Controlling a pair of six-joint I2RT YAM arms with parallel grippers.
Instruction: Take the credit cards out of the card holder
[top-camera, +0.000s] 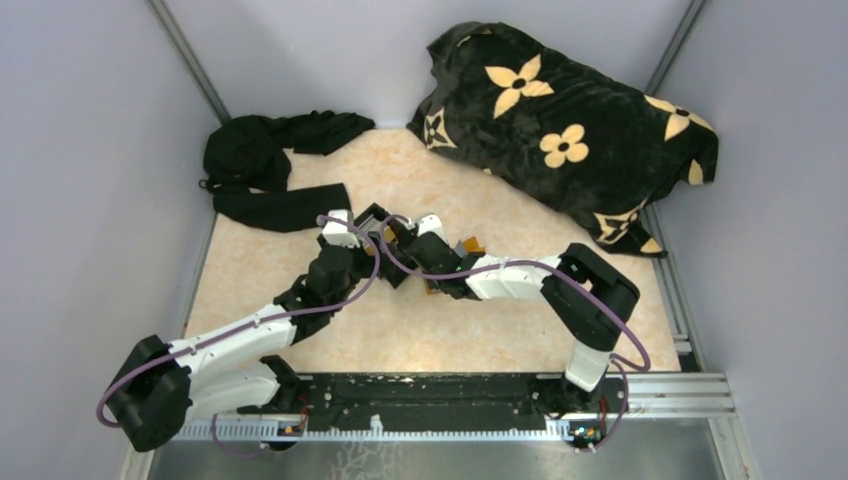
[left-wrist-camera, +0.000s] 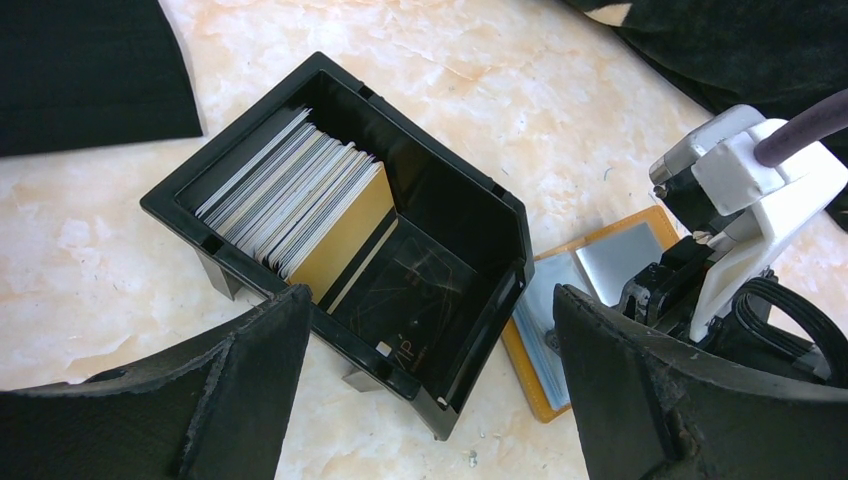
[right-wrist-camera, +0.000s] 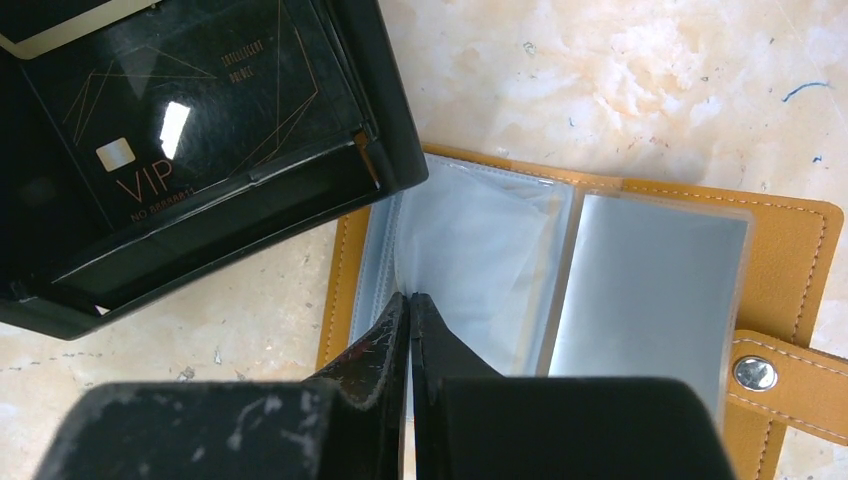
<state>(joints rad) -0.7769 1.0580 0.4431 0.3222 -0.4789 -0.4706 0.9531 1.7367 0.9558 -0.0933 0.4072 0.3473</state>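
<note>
The orange card holder (right-wrist-camera: 790, 250) lies open and flat on the table, its clear sleeves facing up. A silvery grey card (right-wrist-camera: 650, 290) sits in its right sleeve. My right gripper (right-wrist-camera: 410, 297) is shut, its tips pinching a clear sleeve (right-wrist-camera: 480, 240) on the left page. The holder also shows in the left wrist view (left-wrist-camera: 535, 390), beside a black open-topped box (left-wrist-camera: 470, 190). The box holds an upright stack of cards (left-wrist-camera: 290, 195) and a black VIP card (right-wrist-camera: 180, 120) lying flat. My left gripper (left-wrist-camera: 430, 300) is open and empty above the box's near corner.
A flowered black blanket (top-camera: 580, 130) lies at the back right. Black cloths (top-camera: 270, 160) lie at the back left. Grey walls close in both sides and the back. Both wrists meet over the middle of the marbled table (top-camera: 300, 270).
</note>
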